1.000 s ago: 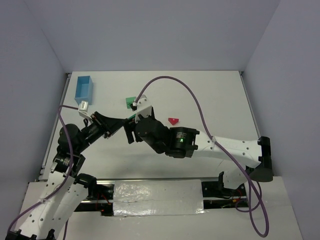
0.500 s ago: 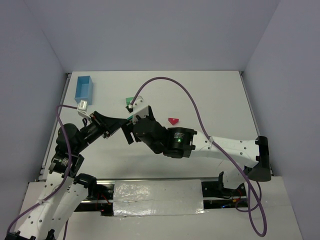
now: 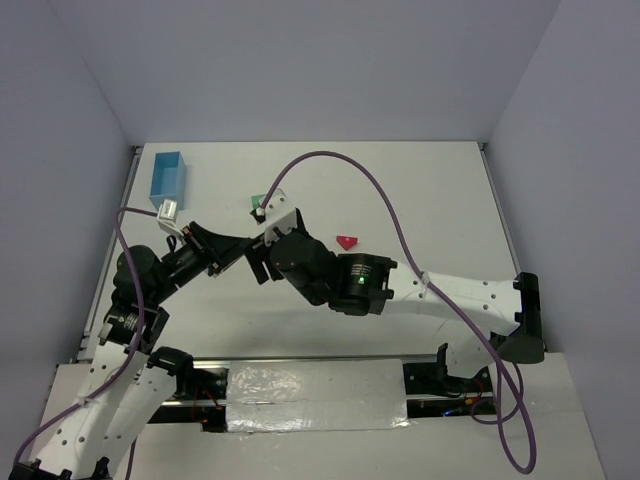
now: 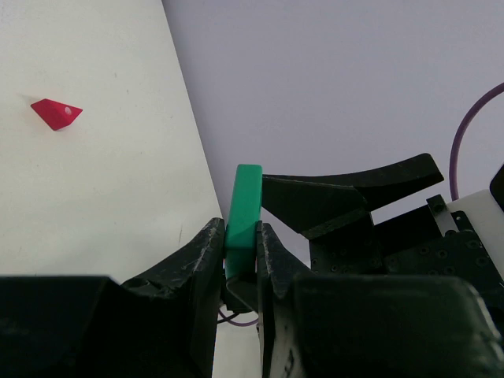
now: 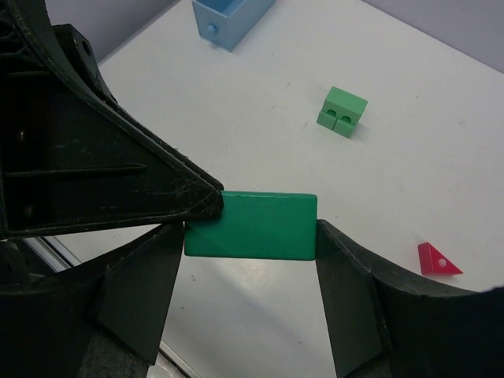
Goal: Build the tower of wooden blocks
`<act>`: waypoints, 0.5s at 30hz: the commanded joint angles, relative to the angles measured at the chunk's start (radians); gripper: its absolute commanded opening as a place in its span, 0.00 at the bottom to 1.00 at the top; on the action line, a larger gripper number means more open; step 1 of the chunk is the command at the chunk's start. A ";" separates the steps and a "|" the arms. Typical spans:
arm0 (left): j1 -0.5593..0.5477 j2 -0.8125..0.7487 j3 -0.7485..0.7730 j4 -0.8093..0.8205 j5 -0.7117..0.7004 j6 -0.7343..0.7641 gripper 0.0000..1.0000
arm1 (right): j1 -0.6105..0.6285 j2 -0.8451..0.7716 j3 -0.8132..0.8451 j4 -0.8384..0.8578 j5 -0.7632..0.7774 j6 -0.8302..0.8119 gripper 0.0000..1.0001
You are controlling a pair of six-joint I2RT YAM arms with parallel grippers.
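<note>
White tabletop ran between pale grey-lilac walls, and both arms reached over it until their tools met above the left-centre part.

The left gripper was clamped on a flat green block, both black fingers pressed against its broad faces. The block was held off the table, and in the left wrist view it stood edge-on, rising past the fingertips.

The right gripper faced it from the other side. Its fingers were spread wide and stood at the block's two short ends, looking as if they touched. Whether they gripped it could not be told. From the right wrist camera the block's broad face showed between those fingers, with the left tool's black tips touching its upper left corner.

A green cube with two dark notches sat on the table beyond the right gripper, well apart from it. A red roof piece lay on the table off to the side, past the right-hand finger in that view. A light blue box stood farther out, beyond the left gripper's tips. A purple cable arched over the right arm.
</note>
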 commanded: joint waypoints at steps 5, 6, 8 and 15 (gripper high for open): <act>-0.002 0.010 0.033 0.040 0.023 0.022 0.00 | -0.008 -0.030 0.023 0.057 -0.001 -0.021 0.72; -0.002 0.013 0.030 0.043 0.024 0.025 0.00 | -0.007 -0.036 0.012 0.067 -0.007 -0.024 0.72; -0.002 0.011 0.024 0.048 0.026 0.021 0.00 | -0.010 -0.045 0.000 0.075 -0.012 -0.031 0.68; -0.002 0.017 0.023 0.052 0.033 0.028 0.08 | -0.019 -0.038 -0.016 0.092 -0.058 -0.045 0.36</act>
